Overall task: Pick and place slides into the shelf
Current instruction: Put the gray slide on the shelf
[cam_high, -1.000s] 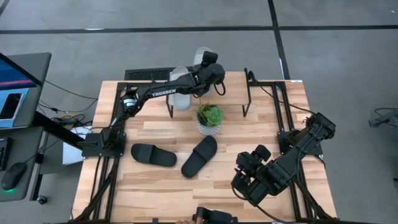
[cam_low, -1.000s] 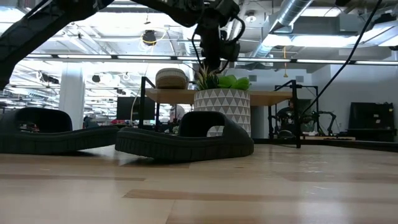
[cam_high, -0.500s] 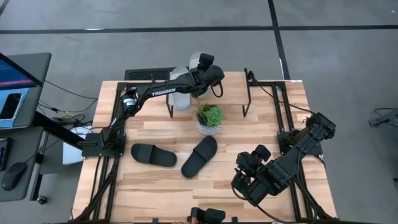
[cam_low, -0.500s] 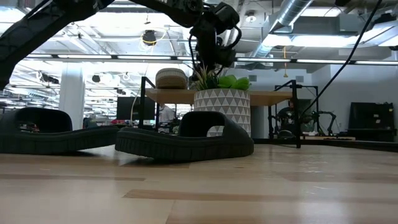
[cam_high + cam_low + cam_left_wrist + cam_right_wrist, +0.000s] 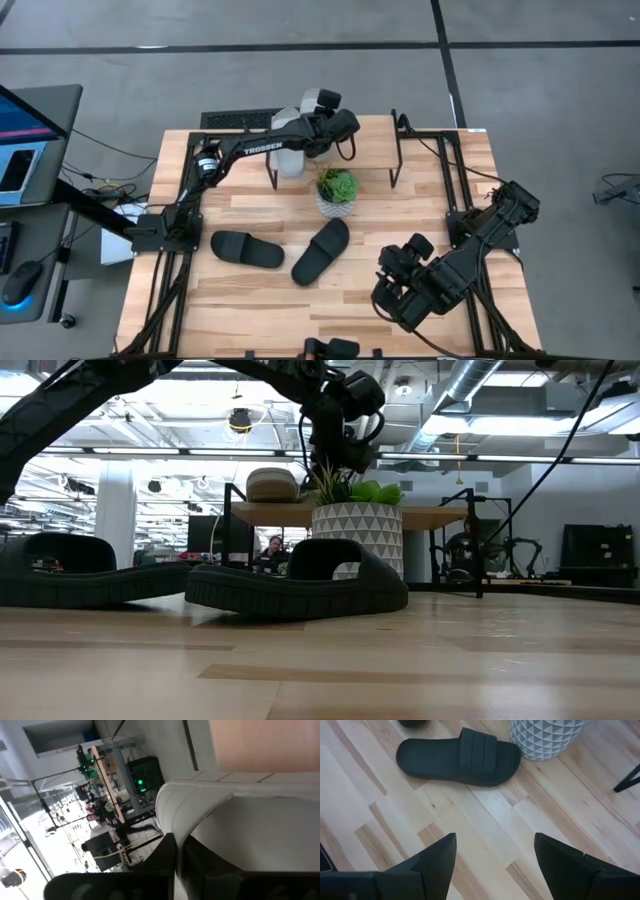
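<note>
We see two black jointed arms, white TROSSEN lettering on left arm (image 5: 255, 149), black cables trailing, chunky dark right arm (image 5: 450, 265).

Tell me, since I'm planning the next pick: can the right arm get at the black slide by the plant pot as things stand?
Probably yes. The right pincer is open and empty, and bare tabletop lies between it and the black slide. The pot sits beside the slide's one end, not across the approach. The left pincer is busy at the shelf.

Even overhead light, soft shadows; ceiling lamps (image 5: 239, 420) glare behind; the left wrist view seems blurred.
</note>
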